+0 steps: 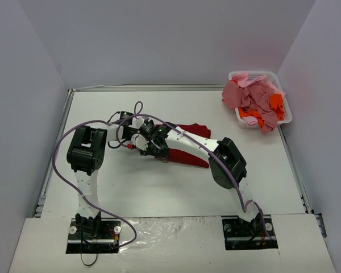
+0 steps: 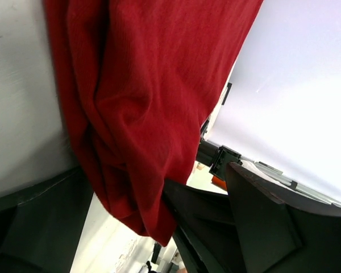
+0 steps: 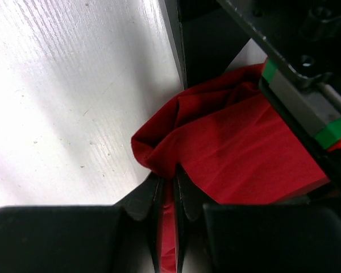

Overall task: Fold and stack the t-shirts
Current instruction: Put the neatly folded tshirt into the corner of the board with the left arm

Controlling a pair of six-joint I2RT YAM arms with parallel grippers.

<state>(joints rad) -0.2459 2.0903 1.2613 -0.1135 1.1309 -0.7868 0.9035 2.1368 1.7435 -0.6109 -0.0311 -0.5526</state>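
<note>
A red t-shirt lies crumpled on the white table under both wrists. My right gripper is shut on a fold of its edge; in the right wrist view the jaws pinch the red cloth just above the table. My left gripper sits close beside it. In the left wrist view a bunched fold of the shirt runs down between the fingers and fills the gap of the gripper, which is wide open around it. The rest of the shirt lies on the table.
A white basket at the back right holds a heap of pink and orange t-shirts. Walls enclose the table at the left, back and right. The two wrists nearly touch at the table's middle, with purple cables looping over them.
</note>
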